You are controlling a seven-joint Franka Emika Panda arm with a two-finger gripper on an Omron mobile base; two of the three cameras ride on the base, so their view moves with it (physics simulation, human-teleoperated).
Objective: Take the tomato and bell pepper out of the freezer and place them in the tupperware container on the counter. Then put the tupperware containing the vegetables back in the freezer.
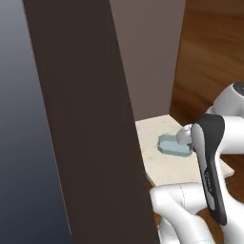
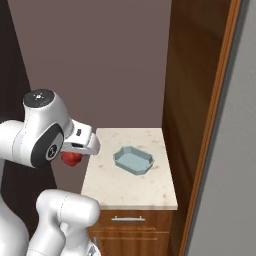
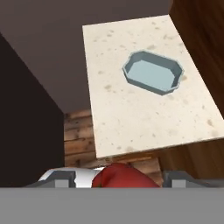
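My gripper [image 2: 75, 152] hangs off the counter's left edge, shut on a red, lobed vegetable [image 2: 71, 159] that looks like the bell pepper [image 3: 124, 176]; its top is hidden. The dark finger tips [image 3: 61, 177] flank it in the hand view. The light blue-grey tupperware container [image 2: 133, 160] sits empty on the beige speckled counter [image 2: 130, 190], to the right of and beyond the gripper. It also appears as the tupperware [image 3: 152, 72] on the counter [image 3: 144, 122] in the hand view, and as the tupperware [image 1: 172, 146] partly behind my arm. The tomato is out of view.
A tall dark brown panel [image 1: 90, 119] stands left of the counter, with a flat grey surface [image 1: 19, 119] beyond it. A wooden wall [image 2: 192, 100] borders the counter's right side. A drawer with a silver bar handle [image 2: 128, 218] lies under the top.
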